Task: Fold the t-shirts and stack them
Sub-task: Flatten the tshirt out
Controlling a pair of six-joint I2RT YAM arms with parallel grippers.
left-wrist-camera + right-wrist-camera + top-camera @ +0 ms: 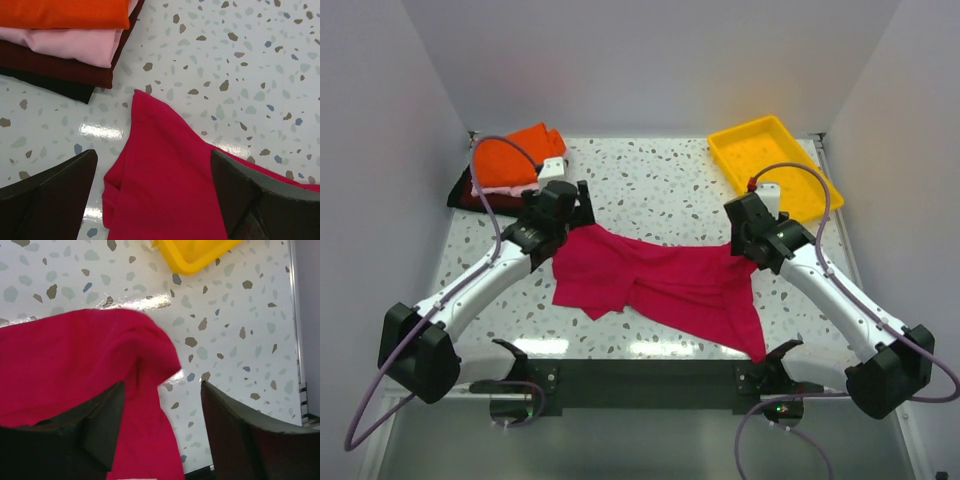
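the crimson shirt (660, 285) lies spread and rumpled on the table (660, 180), in the middle toward the near edge, with one end trailing to a point at the near edge on the right side. its far-left corner sits near the stack.

the left jaws hang over that far-left corner of the shirt. they are released: in the left wrist view the two fingers (50, 200) stand wide apart, with crimson cloth (165, 180) lying between them and no cloth pinched.

the right jaws hang over the shirt's far-right corner. they are released too: one finger (65, 440) is above the cloth (75, 360), the other above bare table, and the cloth edge humps up between them.

in the far-left corner the folded stack rests: orange shirt (510, 158) on top, pink shirt (70, 45) under it, maroon shirt (55, 67) below that, and a black layer (50, 85) at the bottom.

the yellow tray (770, 160) sits in the far-right corner, apart from the crimson shirt.
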